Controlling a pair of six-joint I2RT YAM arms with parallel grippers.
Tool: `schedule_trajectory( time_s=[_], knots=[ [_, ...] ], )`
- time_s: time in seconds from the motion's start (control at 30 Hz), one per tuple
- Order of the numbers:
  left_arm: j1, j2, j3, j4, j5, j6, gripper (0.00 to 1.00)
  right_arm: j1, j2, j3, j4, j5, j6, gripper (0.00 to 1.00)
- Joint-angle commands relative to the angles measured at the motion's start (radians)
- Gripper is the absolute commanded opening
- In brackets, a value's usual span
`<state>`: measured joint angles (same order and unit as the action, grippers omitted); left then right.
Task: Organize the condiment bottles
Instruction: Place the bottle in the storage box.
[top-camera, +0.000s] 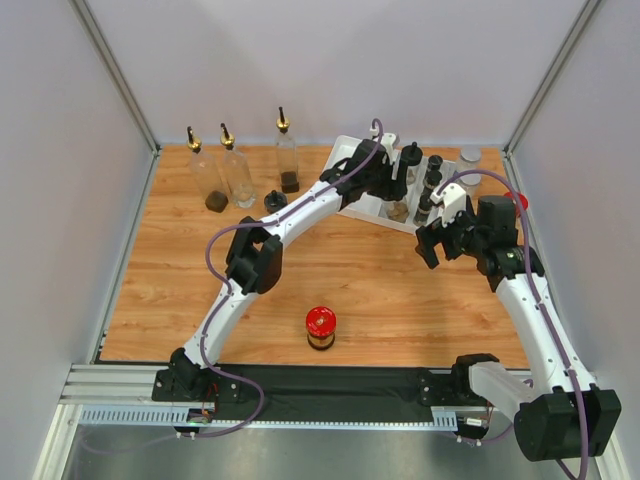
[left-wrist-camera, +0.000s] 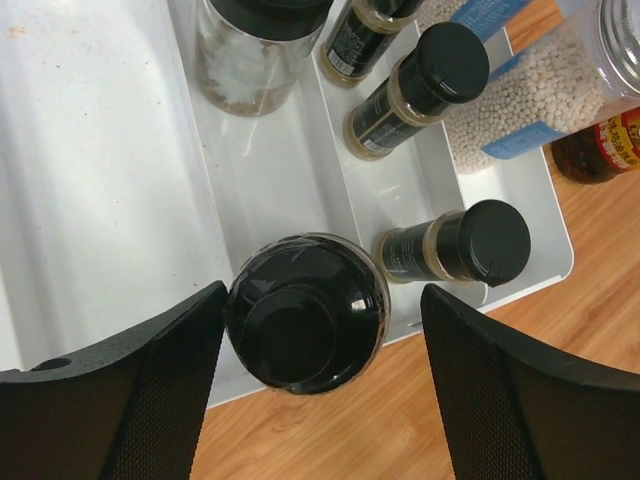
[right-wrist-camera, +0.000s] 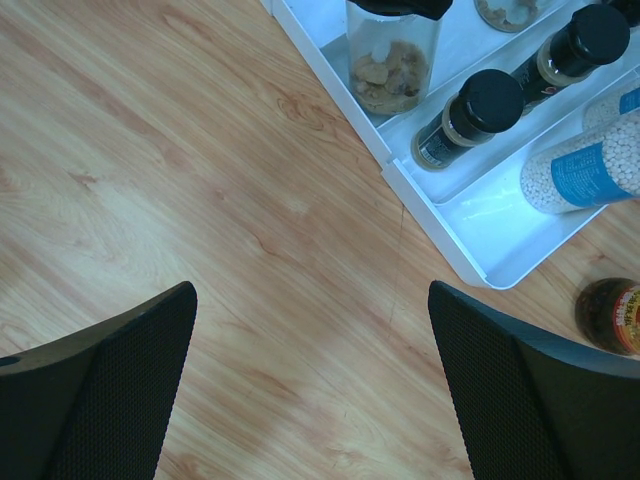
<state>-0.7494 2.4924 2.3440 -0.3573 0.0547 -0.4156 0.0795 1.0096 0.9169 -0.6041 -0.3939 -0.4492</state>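
Note:
My left gripper (left-wrist-camera: 322, 305) hangs over the near end of the white tray (left-wrist-camera: 120, 180), open, with a black-capped jar (left-wrist-camera: 305, 312) standing between its fingers. The left finger sits against the cap; the right finger is clear of it. In the overhead view this gripper (top-camera: 392, 165) is above the tray (top-camera: 352, 205). Three tall pourer bottles (top-camera: 237, 165) stand at the back left, with a small black-capped jar (top-camera: 275, 200) beside them. A red-lidded jar (top-camera: 321, 327) stands alone near the front. My right gripper (right-wrist-camera: 310, 320) is open over bare wood, holding nothing.
Small black-capped jars (left-wrist-camera: 470, 243) stand in the tray's right compartment, and a blue-labelled shaker of white beads (left-wrist-camera: 540, 95) stands beyond them. A dark red-labelled jar (right-wrist-camera: 610, 315) stands on the wood off the tray's corner (right-wrist-camera: 470, 255). White walls close in three sides of the table.

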Motion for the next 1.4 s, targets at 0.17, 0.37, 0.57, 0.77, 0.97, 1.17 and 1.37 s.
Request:
schedule_trajectory(
  time_s=[0.17,0.37,0.57,0.77,0.97,1.17,1.37],
  knots=[
    [-0.008,-0.104,-0.018,0.023,0.014,0.028,0.72,-0.024,-0.029,0.017,0.033,-0.008,0.012,1.0],
    [-0.008,-0.11,-0.025,0.026,0.02,0.034,0.66,-0.034,-0.031,0.017,0.032,-0.016,0.014,1.0],
    [-0.008,-0.133,-0.026,0.023,-0.013,0.07,0.57,-0.034,-0.031,0.017,0.033,-0.016,0.014,1.0],
    [-0.01,-0.15,-0.028,-0.003,-0.05,0.121,0.57,-0.035,-0.031,0.017,0.033,-0.014,0.014,1.0],
    [-0.013,-0.15,-0.034,-0.017,-0.046,0.136,0.63,-0.035,-0.029,0.017,0.032,-0.014,0.014,1.0],
    [-0.013,-0.204,-0.035,0.0,-0.013,0.141,0.82,-0.038,-0.025,0.017,0.029,-0.032,0.006,1.0],
    [-0.01,-0.348,-0.093,0.007,-0.004,0.21,0.93,-0.038,-0.035,0.008,0.014,-0.126,-0.035,1.0]
  ],
)
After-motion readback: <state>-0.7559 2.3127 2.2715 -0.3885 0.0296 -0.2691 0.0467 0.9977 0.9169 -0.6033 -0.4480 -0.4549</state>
